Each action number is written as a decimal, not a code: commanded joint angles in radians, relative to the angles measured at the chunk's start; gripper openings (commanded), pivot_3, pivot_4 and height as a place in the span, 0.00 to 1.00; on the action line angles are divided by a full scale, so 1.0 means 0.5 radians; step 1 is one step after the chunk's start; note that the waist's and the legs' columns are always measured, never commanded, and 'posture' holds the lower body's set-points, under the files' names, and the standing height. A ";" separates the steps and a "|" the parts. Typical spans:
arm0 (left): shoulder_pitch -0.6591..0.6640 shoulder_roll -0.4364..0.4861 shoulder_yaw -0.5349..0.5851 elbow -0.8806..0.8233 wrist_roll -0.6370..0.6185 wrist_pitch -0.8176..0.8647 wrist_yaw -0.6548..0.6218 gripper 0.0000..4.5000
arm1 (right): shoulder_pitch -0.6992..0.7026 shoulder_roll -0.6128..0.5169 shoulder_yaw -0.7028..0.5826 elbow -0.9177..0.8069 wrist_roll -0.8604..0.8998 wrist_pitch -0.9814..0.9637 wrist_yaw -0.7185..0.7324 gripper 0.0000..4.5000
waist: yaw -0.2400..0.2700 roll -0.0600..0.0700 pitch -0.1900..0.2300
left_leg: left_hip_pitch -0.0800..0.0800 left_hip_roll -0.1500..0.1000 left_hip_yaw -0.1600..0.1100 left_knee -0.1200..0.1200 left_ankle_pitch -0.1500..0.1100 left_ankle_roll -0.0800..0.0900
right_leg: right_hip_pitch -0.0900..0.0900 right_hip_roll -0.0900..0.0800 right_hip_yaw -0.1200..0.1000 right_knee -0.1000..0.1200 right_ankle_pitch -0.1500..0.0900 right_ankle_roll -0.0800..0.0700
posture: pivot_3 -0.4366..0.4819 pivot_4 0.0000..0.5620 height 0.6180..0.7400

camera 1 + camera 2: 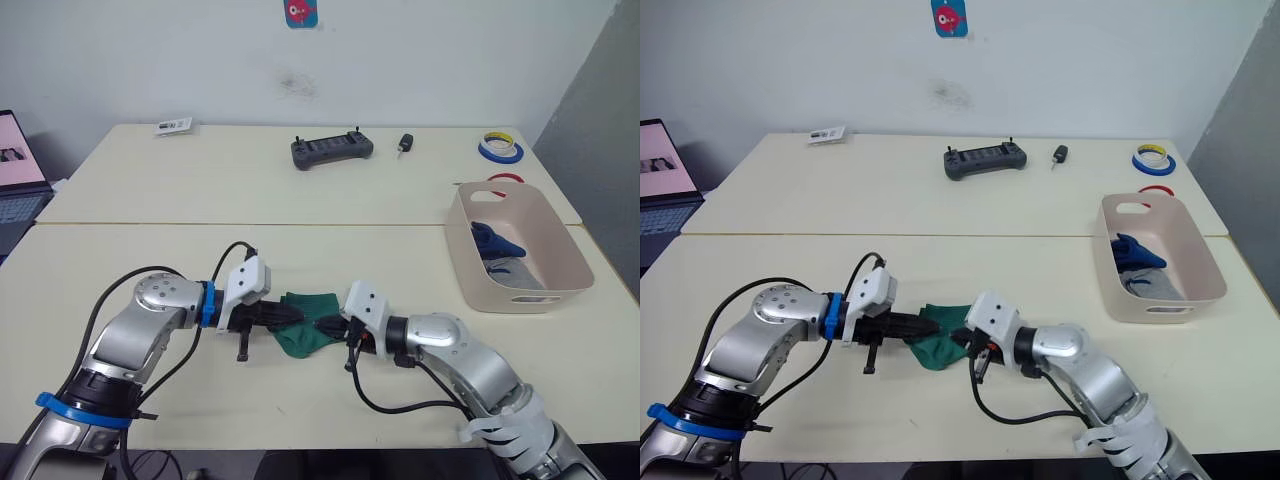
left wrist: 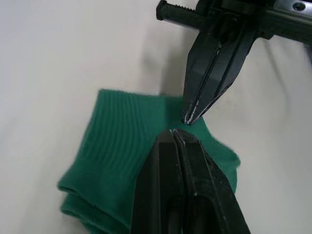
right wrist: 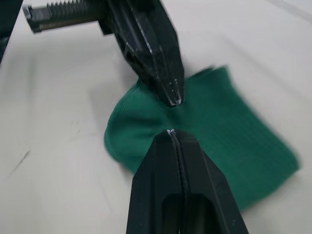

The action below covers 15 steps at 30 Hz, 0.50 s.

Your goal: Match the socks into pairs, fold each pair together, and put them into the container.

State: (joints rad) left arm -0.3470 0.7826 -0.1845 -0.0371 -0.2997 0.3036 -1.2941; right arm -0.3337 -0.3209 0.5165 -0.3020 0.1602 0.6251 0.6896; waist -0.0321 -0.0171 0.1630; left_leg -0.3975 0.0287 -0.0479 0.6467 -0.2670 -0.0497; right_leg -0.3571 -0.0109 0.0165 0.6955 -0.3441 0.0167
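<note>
Left eye view shows, nearest on the cream tabletop (image 1: 330, 200), a soft green ribbed sock bundle (image 1: 308, 323) lying folded between the two arms. The left end effector (image 1: 290, 314) reaches in from the robot's left with its two black fingers pressed together, tips on the green fabric. The right end effector (image 1: 327, 326) comes from the opposite side, fingers likewise closed to a point on the cloth; in the wrist views the two tips nearly meet over the bundle. Whether either one actually pinches fabric cannot be told.

Further off, toward the robot's right, sits the pale pink rectangular plastic tub (image 1: 560, 268), holding a royal blue sock (image 1: 494, 241) and a light grey sock (image 1: 505, 268).

Beyond, on the far tabletop, lie a dark grey handheld controller (image 1: 332, 150), a small black key fob (image 1: 405, 144), and tape rolls (image 1: 499, 147).
</note>
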 commanded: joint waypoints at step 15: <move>-0.020 -0.006 0.093 0.181 -0.007 -0.123 0.006 0.00 | 0.068 -0.083 -0.188 -0.231 0.100 0.074 0.037 0.00 | 0.000 0.000 0.000 | 0.002 0.001 -0.001 0.000 0.000 0.000 | 0.002 0.001 0.000 0.001 0.000 0.000 | 0.48 0.27 1.00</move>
State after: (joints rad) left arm -0.3530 0.7740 -0.1876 0.1019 -0.2557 0.1882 -1.2974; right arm -0.2922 -0.3714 0.4615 -0.3496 0.1682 0.6652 0.6958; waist -0.0320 -0.0171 0.1630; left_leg -0.3971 0.0293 -0.0484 0.6470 -0.2671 -0.0497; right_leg -0.3566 -0.0102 0.0164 0.6963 -0.3441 0.0167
